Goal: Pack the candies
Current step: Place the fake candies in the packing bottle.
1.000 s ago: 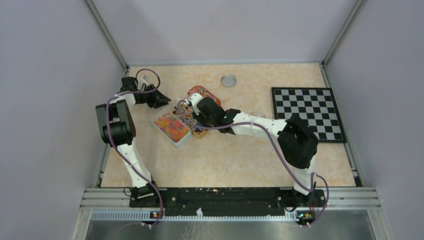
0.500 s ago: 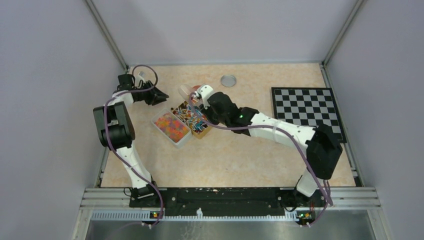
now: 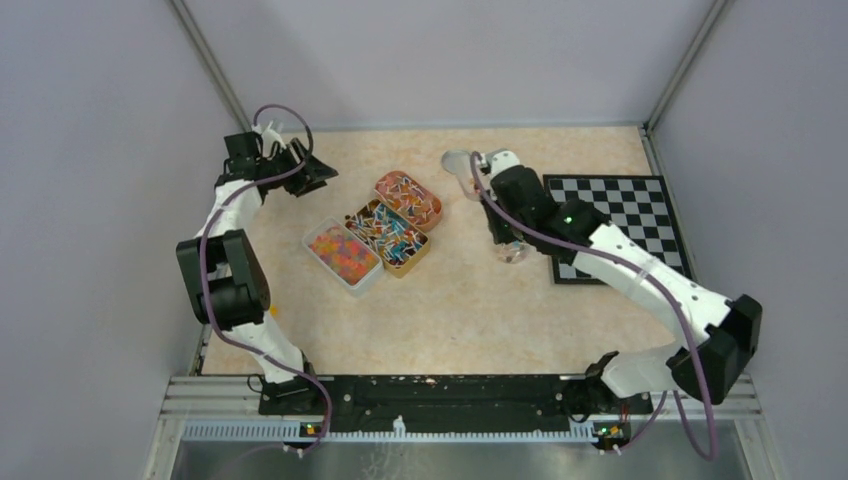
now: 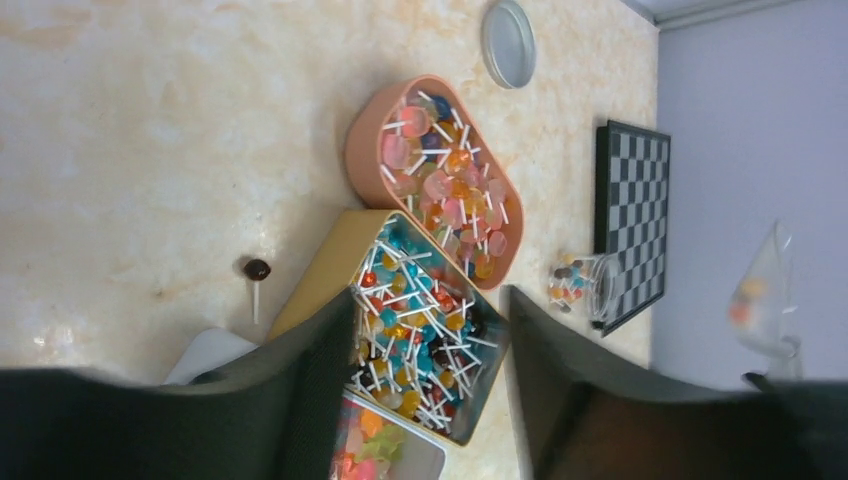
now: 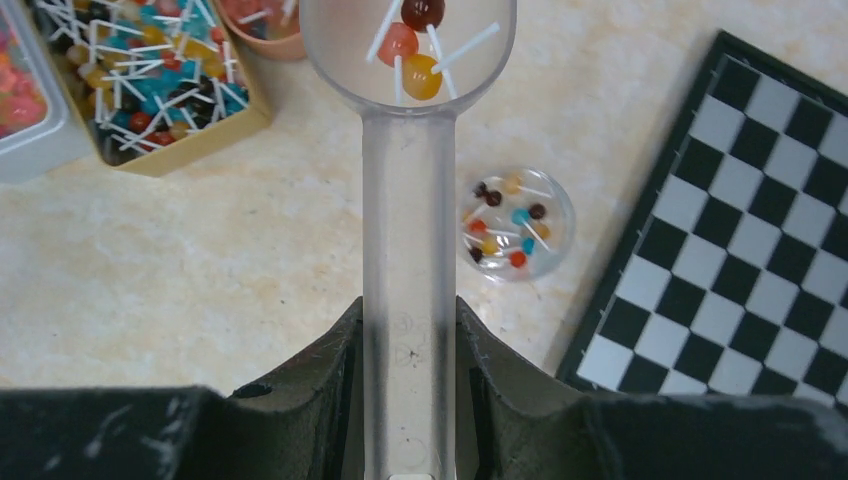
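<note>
The candies (image 3: 343,252), mixed pink, orange and yellow gummy pieces, fill a white tray; they also show in the left wrist view (image 4: 368,452) and the right wrist view (image 5: 14,82). My right gripper (image 5: 410,312) is shut on the handle of a clear plastic scoop (image 5: 408,40) that carries at least four lollipops. The scoop hangs above the table, back-left of a small clear jar (image 5: 515,222) with several lollipops inside. My left gripper (image 4: 430,300) stands open and empty, raised at the back left (image 3: 318,175), looking down on the tins.
A gold tin (image 3: 388,235) and an orange oval tin (image 3: 408,195), both full of lollipops, sit beside the white tray. A chessboard (image 3: 615,225) lies right of the jar (image 3: 513,250). A silver lid (image 4: 508,42) rests at the back. One loose lollipop (image 4: 257,270) lies on the table.
My right arm has swung the loaded scoop from over the tins rightward to near the jar. My left gripper has opened wider and risen.
</note>
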{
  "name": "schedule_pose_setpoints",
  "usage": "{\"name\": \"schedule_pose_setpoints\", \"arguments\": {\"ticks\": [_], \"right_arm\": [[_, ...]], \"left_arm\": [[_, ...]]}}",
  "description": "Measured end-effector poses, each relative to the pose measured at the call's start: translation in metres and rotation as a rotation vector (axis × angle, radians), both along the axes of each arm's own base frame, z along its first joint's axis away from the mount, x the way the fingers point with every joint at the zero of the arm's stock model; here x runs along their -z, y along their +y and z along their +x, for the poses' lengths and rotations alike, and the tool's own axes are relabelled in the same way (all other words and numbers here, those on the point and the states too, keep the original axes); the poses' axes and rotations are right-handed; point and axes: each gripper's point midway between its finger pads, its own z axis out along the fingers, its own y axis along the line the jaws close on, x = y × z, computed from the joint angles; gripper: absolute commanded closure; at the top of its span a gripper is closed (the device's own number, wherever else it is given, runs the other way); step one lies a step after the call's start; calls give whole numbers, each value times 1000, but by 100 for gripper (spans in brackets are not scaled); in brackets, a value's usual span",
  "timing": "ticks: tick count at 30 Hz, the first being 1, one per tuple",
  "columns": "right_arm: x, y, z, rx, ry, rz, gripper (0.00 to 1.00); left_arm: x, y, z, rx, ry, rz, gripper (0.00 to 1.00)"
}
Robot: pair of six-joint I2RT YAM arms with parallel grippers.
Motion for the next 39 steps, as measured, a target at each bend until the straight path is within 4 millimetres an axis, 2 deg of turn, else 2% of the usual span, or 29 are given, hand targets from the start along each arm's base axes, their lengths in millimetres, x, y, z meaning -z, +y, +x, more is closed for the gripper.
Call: {"name": "schedule_pose_setpoints", "arguments": {"ticks": [1,2,5,10,17,20,23,33,39], "right_arm": [[-2,-11,-1,30,6,-4,100],[-5,-24,-5,63,16,-11,100],[-8,-50,-24,114,55,-33,100],[-4,-78,-54,175,134,-69,100],[10,-99,-79,243,244,-122,100],[14,-103,-86,255,276,-137,100],[23,-104,-92,255,328,-166,100],[45,-100,-99,243,451,-224,100],[53,-108,-104,251,520,-258,100]], "left_arm": [[-7,-4,-1,10,-18,7,4],[-13,-9,-2,21,-36,14,2],[-25,-23,-7,55,-64,19,1],[-37,-51,-19,114,-94,33,1],[-53,-106,-64,233,-151,55,1],[-54,-122,-84,267,-172,63,1],[-53,-124,-93,263,-184,74,1],[-55,-121,-88,245,-206,85,1],[-54,-120,-87,237,-206,91,1]]}}
